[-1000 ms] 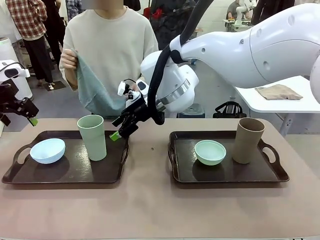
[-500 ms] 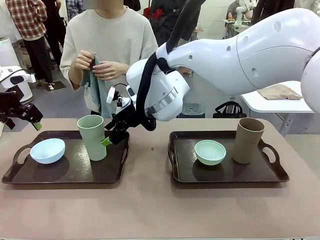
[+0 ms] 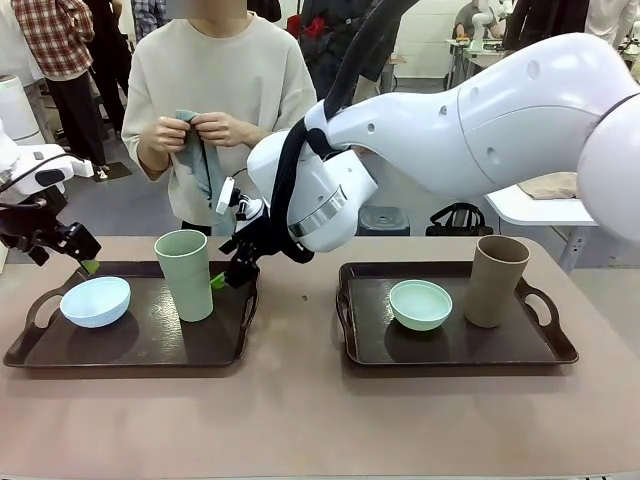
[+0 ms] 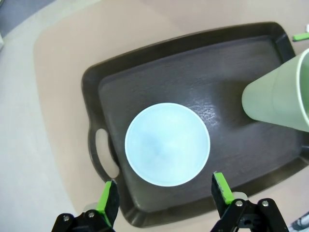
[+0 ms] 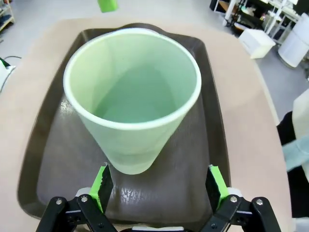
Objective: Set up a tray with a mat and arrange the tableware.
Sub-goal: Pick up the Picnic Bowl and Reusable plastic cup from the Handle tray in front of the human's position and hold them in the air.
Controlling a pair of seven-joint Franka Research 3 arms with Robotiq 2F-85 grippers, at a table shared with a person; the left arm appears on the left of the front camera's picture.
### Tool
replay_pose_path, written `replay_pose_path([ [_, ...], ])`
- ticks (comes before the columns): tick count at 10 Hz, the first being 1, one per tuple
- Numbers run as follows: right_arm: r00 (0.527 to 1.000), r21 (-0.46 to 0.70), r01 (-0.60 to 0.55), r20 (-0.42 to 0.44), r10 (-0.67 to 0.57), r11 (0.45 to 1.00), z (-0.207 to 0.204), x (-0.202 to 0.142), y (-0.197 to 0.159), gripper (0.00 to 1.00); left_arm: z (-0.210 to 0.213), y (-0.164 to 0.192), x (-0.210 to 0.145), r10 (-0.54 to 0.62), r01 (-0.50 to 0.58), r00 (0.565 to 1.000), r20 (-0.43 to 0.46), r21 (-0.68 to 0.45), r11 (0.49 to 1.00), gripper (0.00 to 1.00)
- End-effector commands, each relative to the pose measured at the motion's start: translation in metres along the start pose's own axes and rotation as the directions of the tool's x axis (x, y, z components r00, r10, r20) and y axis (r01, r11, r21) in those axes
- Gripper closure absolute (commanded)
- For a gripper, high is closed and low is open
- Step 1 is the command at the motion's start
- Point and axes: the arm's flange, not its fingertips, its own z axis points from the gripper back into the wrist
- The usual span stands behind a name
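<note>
On the left dark tray (image 3: pixel 140 340) stand a pale blue bowl (image 3: pixel 95 300) and a sage green cup (image 3: pixel 185 275). My right gripper (image 3: pixel 225 277) reaches across from the right and hangs open just beside this cup (image 5: pixel 133 96), which stands just ahead of its open fingers (image 5: pixel 102 181). My left gripper (image 3: pixel 85 265) hovers open over the blue bowl (image 4: pixel 167 144). The right tray (image 3: pixel 450 345) carries a mint green bowl (image 3: pixel 420 304) and a tan cup (image 3: pixel 497 280). The person holds the mat (image 3: pixel 200 150), a grey-green cloth, at chest height in both hands.
The person stands at the far edge behind the left tray. Bare tabletop (image 3: pixel 300 420) lies between the two trays and along the near edge. The left tray's handle (image 4: pixel 104 154) sticks out beside the bowl.
My right gripper has swung left and down to the sage green cup. My left gripper has moved right toward the blue bowl. The person has gathered the cloth up in both hands.
</note>
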Motion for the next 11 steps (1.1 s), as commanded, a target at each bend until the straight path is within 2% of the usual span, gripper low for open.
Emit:
replay_pose_path([
  [1,0.999,0.054,0.028,0.019,-0.029,0.998,-0.022,-0.002,-0.008,0.00,-0.009,0.003,-0.003,-0.009,0.008,1.000,0.014,0.032,0.999,0.00],
  [3,0.998,0.128,0.048,0.032,-0.052,0.991,-0.035,0.000,-0.007,0.00,-0.021,0.019,0.007,0.030,-0.029,0.999,-0.028,0.045,0.999,0.00],
  [7,0.997,0.193,0.045,0.053,-0.056,0.980,-0.049,0.004,-0.008,0.00,-0.043,0.041,0.016,0.075,-0.068,0.992,-0.099,0.067,0.995,0.00],
  [11,0.993,0.254,0.016,0.106,-0.044,0.967,-0.065,0.011,-0.011,0.00,-0.069,0.046,0.018,0.085,-0.077,0.985,-0.150,0.058,0.995,0.00],
])
